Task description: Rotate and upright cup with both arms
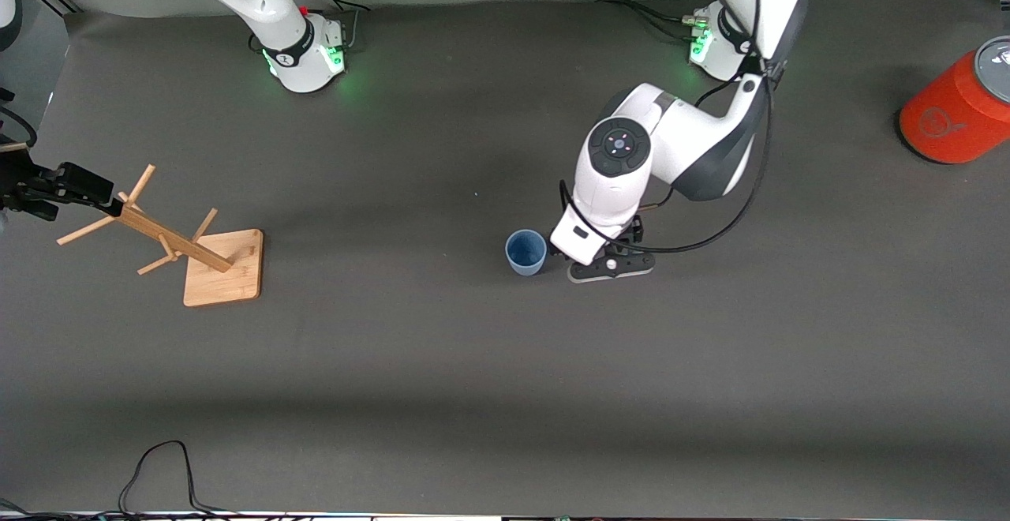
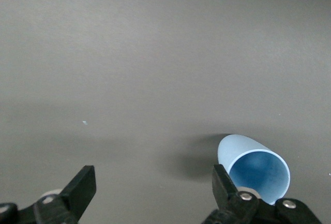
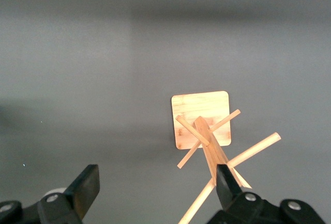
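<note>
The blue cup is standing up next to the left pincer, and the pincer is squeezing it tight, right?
Not quite. The blue cup is standing up next to the left pincer, but the pincer isn't squeezing it. The left wrist view shows the pincer open, with the cup outside one finger, not between the two.

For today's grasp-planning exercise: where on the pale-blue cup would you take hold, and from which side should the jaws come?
Grip the pale-blue cup across its tapered wall just below the rim, coming from above. It stands upright, mouth open to the top, so opposite sides are free. The left gripper, jaws open, is beside it toward the left arm's end; one finger is near the rim. The right gripper waits over the wooden rack.
</note>
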Controlling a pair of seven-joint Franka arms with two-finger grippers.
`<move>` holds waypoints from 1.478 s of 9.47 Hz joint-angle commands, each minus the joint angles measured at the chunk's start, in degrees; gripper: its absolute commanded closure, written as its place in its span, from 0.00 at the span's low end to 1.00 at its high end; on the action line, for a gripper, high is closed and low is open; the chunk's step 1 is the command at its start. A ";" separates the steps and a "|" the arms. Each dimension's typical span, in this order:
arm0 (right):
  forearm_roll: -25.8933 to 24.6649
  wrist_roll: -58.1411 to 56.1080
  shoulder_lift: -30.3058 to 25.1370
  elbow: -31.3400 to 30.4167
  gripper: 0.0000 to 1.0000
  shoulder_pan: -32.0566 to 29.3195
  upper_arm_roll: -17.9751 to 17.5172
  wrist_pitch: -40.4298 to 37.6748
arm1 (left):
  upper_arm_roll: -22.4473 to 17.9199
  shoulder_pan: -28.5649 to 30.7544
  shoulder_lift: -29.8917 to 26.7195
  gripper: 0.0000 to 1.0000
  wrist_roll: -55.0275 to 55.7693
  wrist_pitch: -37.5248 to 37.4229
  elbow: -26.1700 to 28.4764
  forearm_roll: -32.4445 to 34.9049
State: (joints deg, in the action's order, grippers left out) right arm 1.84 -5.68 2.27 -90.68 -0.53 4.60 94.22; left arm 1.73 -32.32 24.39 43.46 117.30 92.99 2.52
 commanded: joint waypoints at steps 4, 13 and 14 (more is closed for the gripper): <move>0.01 0.59 -0.16 0.06 0.00 0.09 0.06 0.44 | -0.06 11.21 -12.76 0.00 -14.79 -10.77 3.50 -2.17; 0.01 1.38 -0.34 -0.02 0.00 0.26 0.06 -0.26 | -0.50 30.27 -33.34 0.00 -32.76 -17.88 14.16 -2.33; 0.01 1.20 -0.25 -0.20 0.00 0.35 -0.02 -0.35 | -1.98 29.52 -33.96 0.00 -34.48 -18.50 14.07 -2.34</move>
State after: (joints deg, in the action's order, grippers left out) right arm 1.84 -5.62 2.27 -90.69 -0.50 4.65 94.21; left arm 0.41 -3.51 -7.42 12.75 99.39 105.39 1.03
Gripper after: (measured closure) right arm 0.000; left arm 0.000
